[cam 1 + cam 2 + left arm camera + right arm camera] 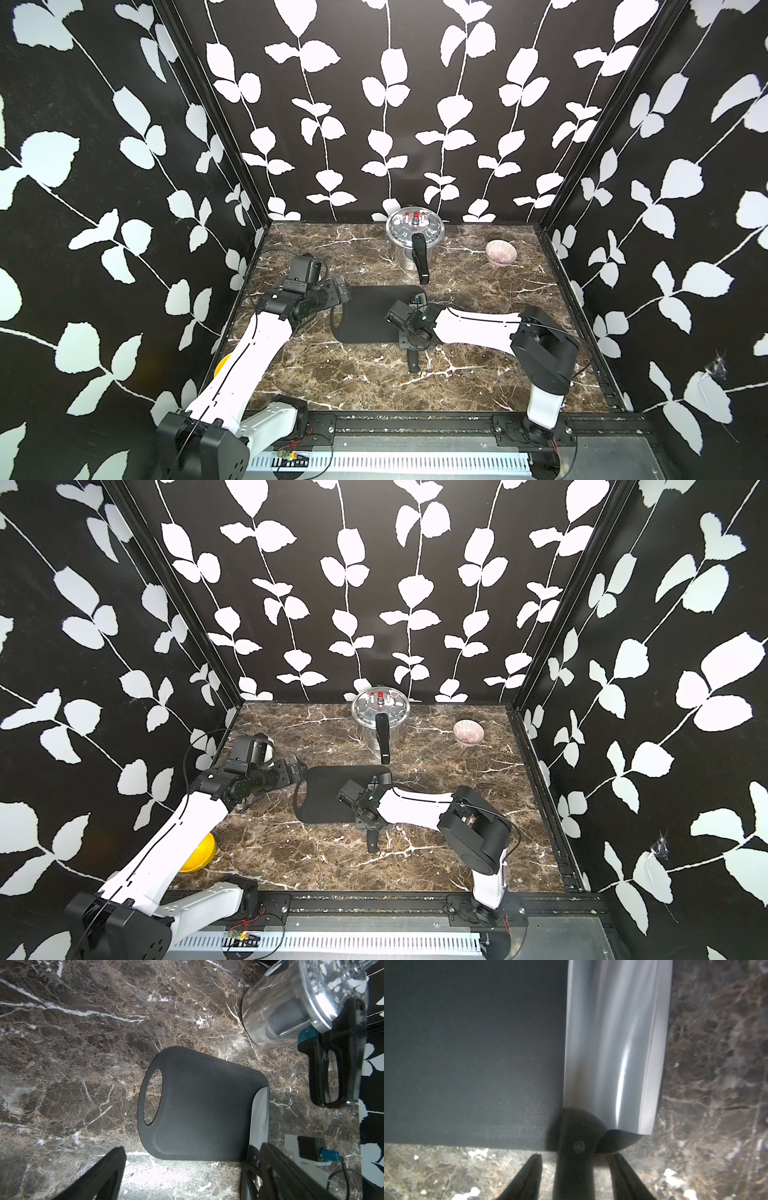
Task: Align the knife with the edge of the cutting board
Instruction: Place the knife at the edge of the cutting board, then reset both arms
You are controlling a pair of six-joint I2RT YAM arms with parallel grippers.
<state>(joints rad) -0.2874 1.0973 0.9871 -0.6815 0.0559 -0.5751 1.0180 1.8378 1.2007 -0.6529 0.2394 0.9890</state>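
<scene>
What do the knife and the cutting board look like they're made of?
Knife: blade looks like brushed steel, silver-grey with streaky highlights; handle looks like black plastic, with a rivet, though that is uncertain. Cutting board: probably matte black plastic, thin, finely grained, no shine.

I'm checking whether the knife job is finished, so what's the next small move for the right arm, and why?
Probably lift the right gripper straight up and away. Its jaws stand open with gaps either side of the handle, and the knife blade already lies along the cutting board edge, so a clean retreat avoids nudging it.
</scene>
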